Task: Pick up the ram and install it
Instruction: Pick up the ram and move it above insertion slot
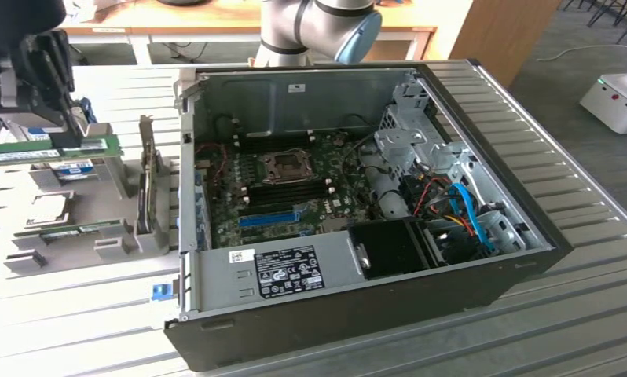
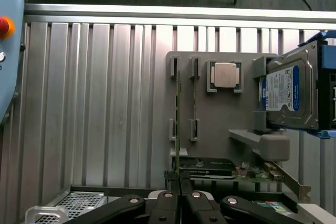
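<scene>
The ram (image 1: 31, 154) is a long green stick with a white label. It hangs level above the grey holder tray (image 1: 41, 243) at the exterior view's left, with my gripper (image 1: 71, 132) shut on its top edge. From the wrist I see the ram (image 2: 178, 119) edge-on as a thin green line running out from between my closed fingertips, gripper (image 2: 178, 179). It sits a little aside of the tray's empty slot (image 2: 172, 66). The open computer case (image 1: 345, 298) lies to the right, its motherboard (image 1: 292, 181) facing up with dark memory slots beside the processor socket.
A second green stick (image 2: 195, 98) stays in its tray slot. The tray also carries a silver processor (image 2: 226, 74), a blue-labelled hard drive (image 2: 291, 95) and an upright expansion card (image 1: 146, 188). The case wall (image 1: 188, 157) rises between tray and motherboard.
</scene>
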### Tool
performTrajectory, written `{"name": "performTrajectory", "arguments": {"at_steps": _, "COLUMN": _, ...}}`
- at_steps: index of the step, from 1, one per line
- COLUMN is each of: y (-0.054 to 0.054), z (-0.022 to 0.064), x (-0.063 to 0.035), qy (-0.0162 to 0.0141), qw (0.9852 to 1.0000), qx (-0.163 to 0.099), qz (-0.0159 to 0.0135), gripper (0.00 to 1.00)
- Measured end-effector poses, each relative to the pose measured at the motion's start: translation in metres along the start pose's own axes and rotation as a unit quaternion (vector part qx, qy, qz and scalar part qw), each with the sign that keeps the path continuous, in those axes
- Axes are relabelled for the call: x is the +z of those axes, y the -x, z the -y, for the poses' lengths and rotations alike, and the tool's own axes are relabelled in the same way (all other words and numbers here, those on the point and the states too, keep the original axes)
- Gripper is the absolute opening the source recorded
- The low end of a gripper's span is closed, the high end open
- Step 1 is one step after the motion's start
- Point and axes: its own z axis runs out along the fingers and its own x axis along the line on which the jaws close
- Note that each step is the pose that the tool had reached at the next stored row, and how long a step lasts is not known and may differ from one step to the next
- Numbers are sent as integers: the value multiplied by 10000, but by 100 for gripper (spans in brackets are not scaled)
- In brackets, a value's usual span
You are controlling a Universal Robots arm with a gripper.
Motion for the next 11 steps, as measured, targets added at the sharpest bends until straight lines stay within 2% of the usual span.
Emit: {"name": "performTrajectory", "arguments": {"at_steps": 11, "y": -2, "z": 223, "x": -12, "qy": 0, "qw": 10000, "qx": 0, "qz": 0, "gripper": 12}}
